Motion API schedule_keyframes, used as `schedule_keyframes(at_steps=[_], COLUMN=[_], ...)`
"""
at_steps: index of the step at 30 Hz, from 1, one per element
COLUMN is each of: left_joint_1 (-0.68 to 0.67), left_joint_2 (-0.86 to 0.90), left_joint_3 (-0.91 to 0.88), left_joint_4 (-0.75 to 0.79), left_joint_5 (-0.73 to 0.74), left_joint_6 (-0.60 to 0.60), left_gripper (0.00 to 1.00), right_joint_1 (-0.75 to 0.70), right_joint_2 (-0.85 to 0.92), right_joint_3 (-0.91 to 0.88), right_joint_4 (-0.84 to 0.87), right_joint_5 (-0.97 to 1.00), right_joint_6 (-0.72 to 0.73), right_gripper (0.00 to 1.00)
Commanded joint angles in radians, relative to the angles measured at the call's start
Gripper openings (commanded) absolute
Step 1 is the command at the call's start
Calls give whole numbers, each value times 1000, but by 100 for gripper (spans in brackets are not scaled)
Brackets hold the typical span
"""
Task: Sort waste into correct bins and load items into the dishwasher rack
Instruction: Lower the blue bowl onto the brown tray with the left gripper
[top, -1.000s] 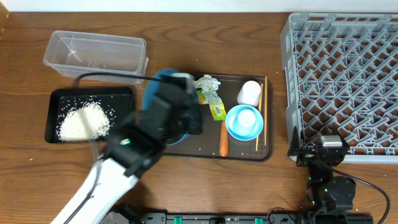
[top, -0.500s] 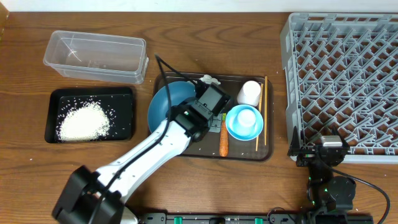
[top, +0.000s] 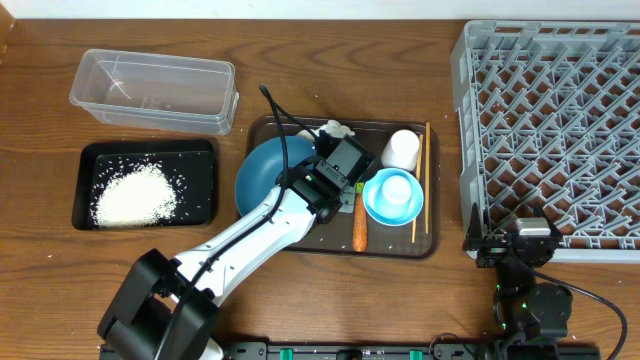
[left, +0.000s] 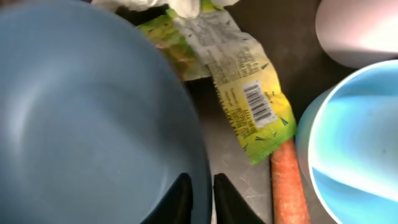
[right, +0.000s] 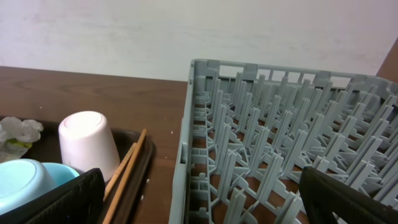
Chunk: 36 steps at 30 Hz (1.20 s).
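The left pincer (left: 203, 196) stood a slit apart astride the dish (left: 87, 124) rim; whether it gripped could not be told. The wrapper (left: 249, 102) lay just ahead, to its right, long axis running away from the tips; the right pincer (right: 200, 186), spread wide, sat far off

A brown wood-grain worktop (top: 380, 60) fills the overhead view under even light; at 12 o'clock, past its far edge, stands a plain pale wall (right: 186, 28).
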Motion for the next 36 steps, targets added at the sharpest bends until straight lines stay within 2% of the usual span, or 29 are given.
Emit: schedule_keyframes(at_steps=[1, 9, 10, 18, 19, 22, 23, 26, 36], left_joint_1=[2, 2, 2, 1, 1, 1, 1, 1, -97], left_joint_2=[7, 3, 1, -111, -130, -170, -175, -165, -99], left_joint_3=[11, 11, 11, 13, 13, 13, 13, 11, 11], left_joint_4=[-31, -106, -122, -182, -180, -175, -173, -175, -153], left_joint_5=[-12, 66, 67, 191, 208, 279, 312, 383, 373], left_joint_6=[9, 1, -3, -14, -18, -45, -45, -56, -116], left_gripper=[17, 17, 23, 41, 45, 74, 77, 79, 81], right_joint_1=[7, 7, 7, 7, 7, 7, 7, 7, 7], right_joint_2=[-2, -2, -2, -2, -2, -2, -2, -2, -2], right_joint_3=[-2, -2, -2, -2, -2, -2, -2, -2, -2], right_joint_4=[-3, -3, -3, -3, -3, -3, -3, -3, -3], right_joint_5=[7, 7, 7, 7, 7, 7, 7, 6, 7], right_joint_6=[-13, -13, -13, -13, -13, -13, -13, -13, -13], right_gripper=[99, 99, 99, 99, 99, 99, 99, 99, 99])
